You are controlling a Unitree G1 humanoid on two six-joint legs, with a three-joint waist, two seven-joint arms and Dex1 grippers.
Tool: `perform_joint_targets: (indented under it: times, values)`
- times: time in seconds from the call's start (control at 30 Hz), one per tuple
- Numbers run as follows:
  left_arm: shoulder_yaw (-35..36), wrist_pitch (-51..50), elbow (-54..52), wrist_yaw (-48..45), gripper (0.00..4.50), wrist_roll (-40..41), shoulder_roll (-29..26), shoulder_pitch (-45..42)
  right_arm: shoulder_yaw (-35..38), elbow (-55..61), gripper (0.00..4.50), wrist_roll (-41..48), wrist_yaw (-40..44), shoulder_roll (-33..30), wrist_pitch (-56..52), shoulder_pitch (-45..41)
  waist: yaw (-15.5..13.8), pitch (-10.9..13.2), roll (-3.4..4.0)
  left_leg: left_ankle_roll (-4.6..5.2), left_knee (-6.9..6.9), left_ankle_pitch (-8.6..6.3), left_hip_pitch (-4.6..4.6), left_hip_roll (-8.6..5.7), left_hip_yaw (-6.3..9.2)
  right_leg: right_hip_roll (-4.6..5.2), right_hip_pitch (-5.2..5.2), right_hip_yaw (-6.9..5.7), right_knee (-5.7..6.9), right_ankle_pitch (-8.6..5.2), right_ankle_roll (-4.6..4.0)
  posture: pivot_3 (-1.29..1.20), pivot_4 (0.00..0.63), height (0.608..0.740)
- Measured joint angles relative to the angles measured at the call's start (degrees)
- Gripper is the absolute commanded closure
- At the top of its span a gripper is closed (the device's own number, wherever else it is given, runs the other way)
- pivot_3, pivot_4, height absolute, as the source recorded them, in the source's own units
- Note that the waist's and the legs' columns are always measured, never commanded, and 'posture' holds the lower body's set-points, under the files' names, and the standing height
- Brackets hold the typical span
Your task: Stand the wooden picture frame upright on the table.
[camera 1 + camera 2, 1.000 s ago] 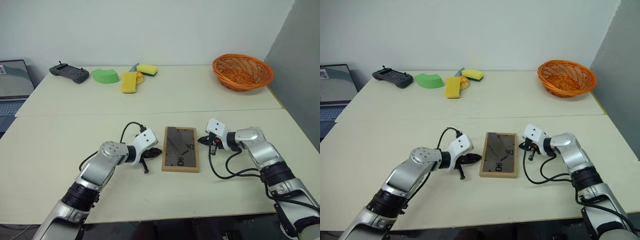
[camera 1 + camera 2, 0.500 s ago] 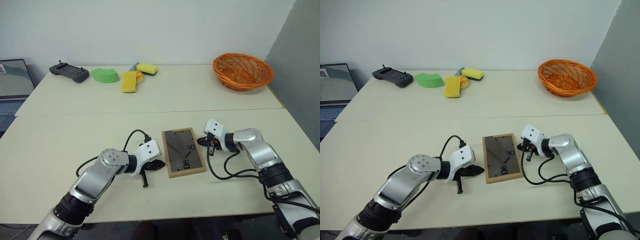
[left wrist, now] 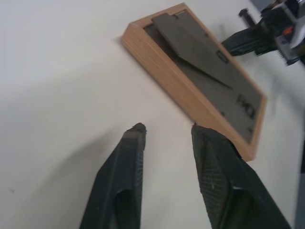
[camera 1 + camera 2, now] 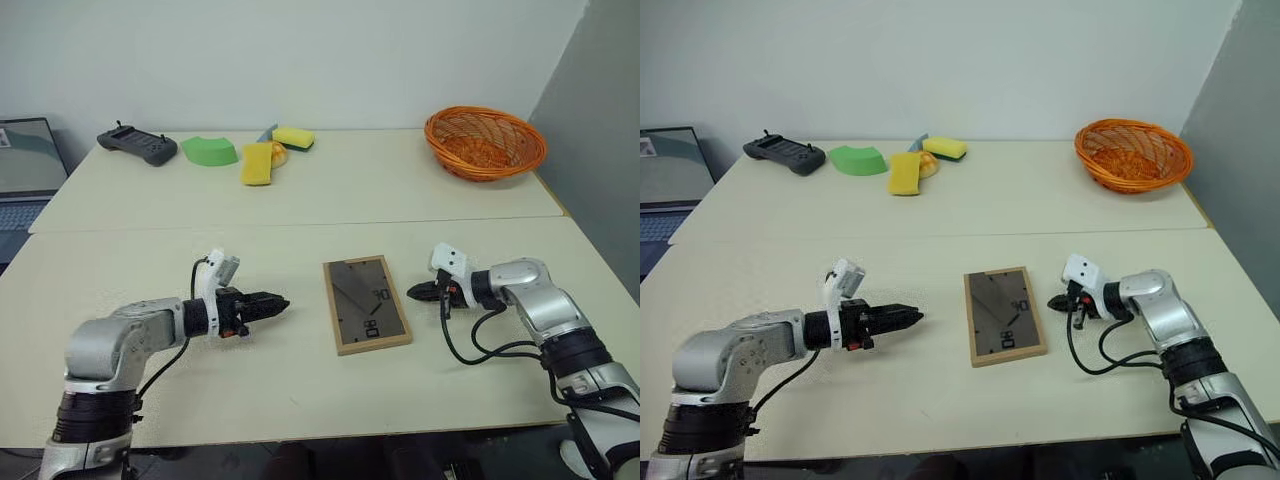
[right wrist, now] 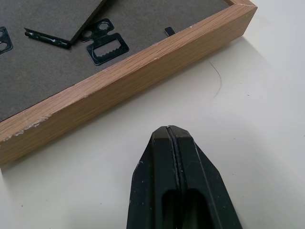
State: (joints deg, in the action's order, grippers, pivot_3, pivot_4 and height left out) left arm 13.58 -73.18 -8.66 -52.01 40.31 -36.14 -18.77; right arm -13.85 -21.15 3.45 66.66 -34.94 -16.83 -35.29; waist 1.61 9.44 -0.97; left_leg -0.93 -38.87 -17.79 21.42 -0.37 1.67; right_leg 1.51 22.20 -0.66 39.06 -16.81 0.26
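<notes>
The wooden picture frame (image 4: pixel 366 304) lies flat and face down on the near half of the table (image 4: pixel 300 200), its dark grey-brown back uppermost, with the fold-out stand folded against the back and small black hangers visible near one end. It sits slightly skewed to the table's front edge, between the two arms. The left gripper (image 4: pixel 272 302) hovers on the frame's left side, clear of it with bare tabletop between, pointing toward the frame; in the left wrist view its two black fingers (image 3: pixel 127 167) stand partly apart with nothing between them. The right gripper (image 4: pixel 417 292) sits just beside the frame's right long edge, pointing at it; the right wrist view shows its fingers (image 5: pixel 174 157) pressed together, empty, their tip near the light-wood rim with a strip of tabletop between. A seam runs across the middle of the table behind the frame. On the far half lie a dark handheld controller (image 4: pixel 138 146), a green curved block (image 4: pixel 210 151), two yellow sponges (image 4: pixel 258 163), and, at the far right, an orange wicker basket (image 4: pixel 485 143). A laptop (image 4: pixel 28 165) stands beyond the table's left edge.
</notes>
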Motion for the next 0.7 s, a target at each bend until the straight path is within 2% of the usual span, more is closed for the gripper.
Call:
perform_joint_targets:
  times: [0.17,0.37,0.57,0.7]
  values:
    - [1.2,-10.6,2.7,1.1,1.03,6.4,1.2,-2.5,0.0,-1.3,4.5,0.0,0.4,0.2,0.3,-0.7,0.0,0.0,0.0,-0.19,-0.01,0.11,-0.02,0.0,0.0,0.0,-0.01,0.01,0.01,0.0,0.0,0.0,0.15,0.74]
    - [1.8,-12.8,8.9,6.2,0.04,6.5,5.7,-4.7,0.1,0.7,4.5,0.0,-0.5,0.3,0.2,0.5,0.0,0.0,0.0,-0.25,-0.01,0.14,-0.03,0.0,0.0,0.0,-0.01,0.02,0.01,0.0,0.0,0.0,0.15,0.74]
    - [0.7,-12.5,12.7,10.4,0.04,5.2,9.2,-6.6,0.5,3.2,4.5,0.1,-0.9,0.1,-0.5,2.3,-0.1,-0.1,0.01,-0.3,0.0,0.15,-0.11,-0.01,-0.01,0.0,-0.08,0.04,0.0,0.0,0.0,0.0,0.15,0.74]
    - [-0.6,-13.8,14.4,11.6,0.04,4.8,9.6,-8.3,0.3,4.2,4.5,0.0,-0.9,0.1,-1.2,3.2,-0.1,-0.1,0.06,-0.32,0.08,0.13,-0.6,-0.02,-0.01,0.0,-0.55,0.06,-0.06,-0.01,0.01,0.0,0.15,0.74]
